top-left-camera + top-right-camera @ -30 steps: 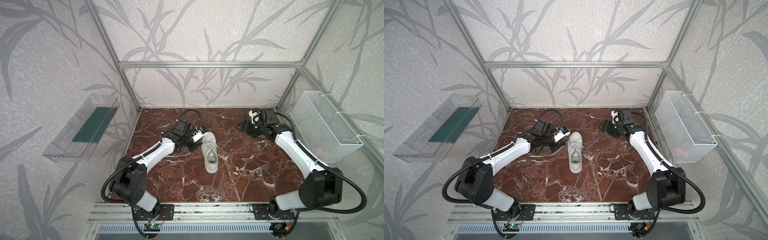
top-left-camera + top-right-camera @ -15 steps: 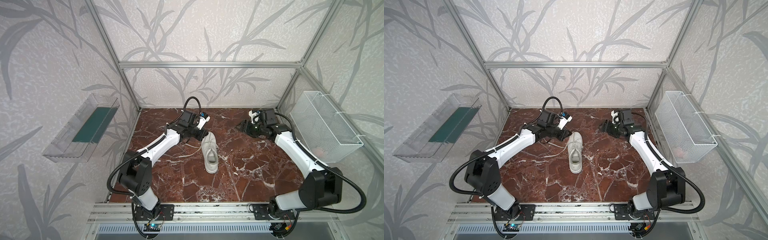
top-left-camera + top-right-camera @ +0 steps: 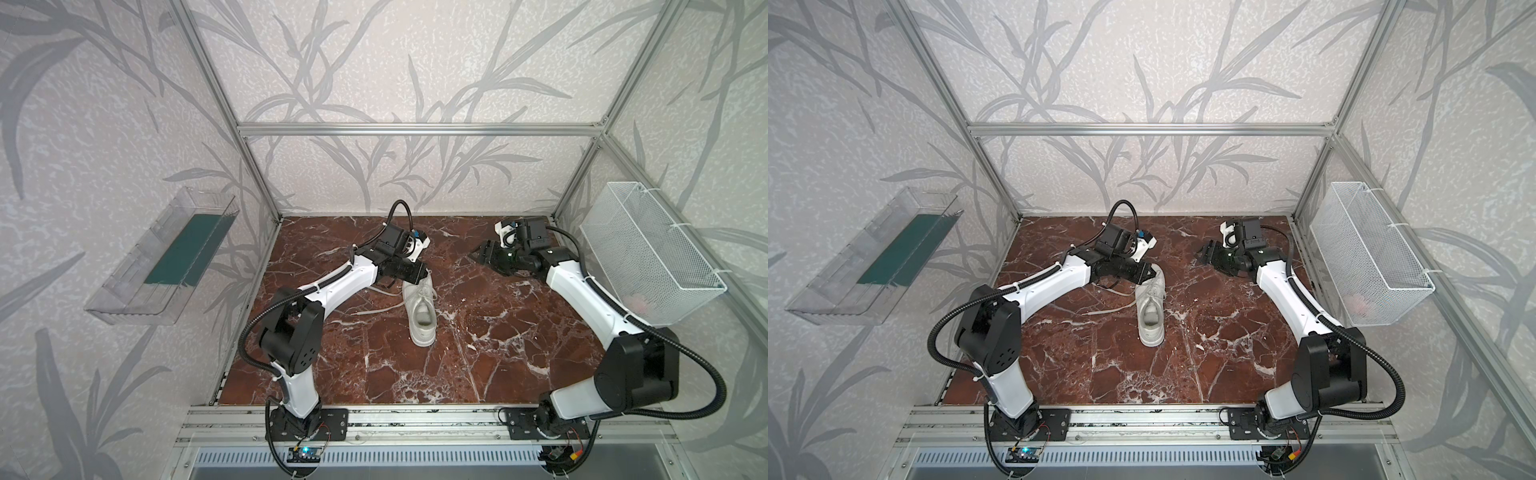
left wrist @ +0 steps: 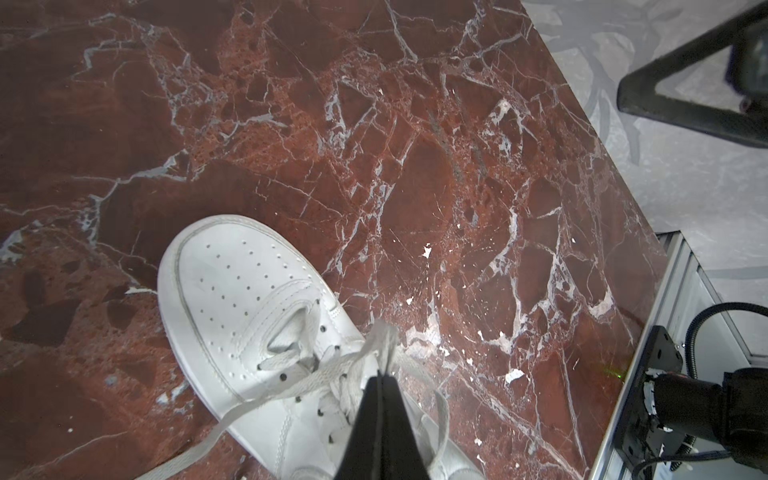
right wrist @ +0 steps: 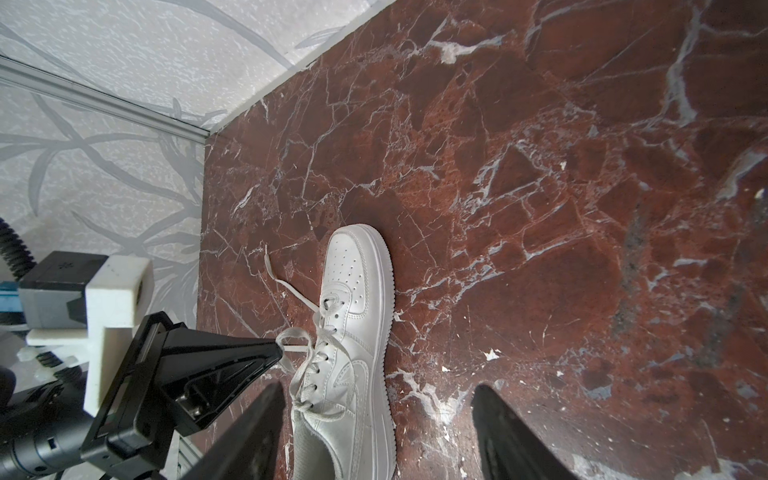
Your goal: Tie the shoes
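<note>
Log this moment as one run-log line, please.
left hand: shut on lace | right hand: open, clear of sneaker | status: untied

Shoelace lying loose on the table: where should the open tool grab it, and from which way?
Pinch the loose lace midway along its stretch lying flat on the table, clear of the shoe. Come straight down with the right tool, jaws across its width: it is a thin flat strip, so a sideways approach would likely slide over it.
</note>
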Controlling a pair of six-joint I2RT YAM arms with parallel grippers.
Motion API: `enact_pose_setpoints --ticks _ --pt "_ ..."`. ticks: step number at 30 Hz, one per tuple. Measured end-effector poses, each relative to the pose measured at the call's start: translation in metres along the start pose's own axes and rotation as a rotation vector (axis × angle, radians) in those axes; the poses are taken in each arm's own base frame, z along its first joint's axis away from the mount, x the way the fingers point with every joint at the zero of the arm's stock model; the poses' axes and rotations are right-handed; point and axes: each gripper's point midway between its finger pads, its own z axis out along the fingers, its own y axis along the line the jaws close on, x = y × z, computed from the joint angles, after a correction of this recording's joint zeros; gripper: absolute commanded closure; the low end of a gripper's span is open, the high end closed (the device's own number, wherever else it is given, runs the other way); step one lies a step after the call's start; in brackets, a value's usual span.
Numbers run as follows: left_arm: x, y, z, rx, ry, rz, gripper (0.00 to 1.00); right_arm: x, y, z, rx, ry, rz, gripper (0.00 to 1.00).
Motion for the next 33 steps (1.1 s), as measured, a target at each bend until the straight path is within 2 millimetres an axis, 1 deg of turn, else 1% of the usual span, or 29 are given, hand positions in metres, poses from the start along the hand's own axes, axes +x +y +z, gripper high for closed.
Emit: enact_pose_setpoints --ticks 5,8,16,24,28,31,33 --pt "-0.017 0.002 0.0 -0.022 -0.026 0.002 1.0 -0.001 0.001 0.0 -0.003 -0.004 -0.003 0.28" --pt "-0.02 0.004 0.007 -0.021 -0.023 -0.007 1.0 -0.001 0.001 0.0 -0.003 -0.004 -0.003 0.28" --pt "0.0 0.019 0.032 -0.038 0.047 -0.054 1.0 -0.001 0.002 0.0 -0.01 -0.002 -0.003 0.29" --pt "0.005 0.024 0.042 -0.047 0.09 -0.074 1.0 0.0 0.001 0.001 -0.009 0.001 -0.002 0.29" --pt "0.011 0.024 0.042 -0.05 0.111 -0.078 0.91 0.003 -0.002 0.003 -0.004 0.009 0.003 0.29" --pt "0.013 0.025 0.042 -0.053 0.119 -0.075 0.8 0.004 -0.003 0.003 -0.002 0.012 0.005 0.29" --pt "0.015 0.025 0.041 -0.057 0.128 -0.077 0.75 0.004 -0.003 0.003 -0.003 0.011 0.005 0.29"
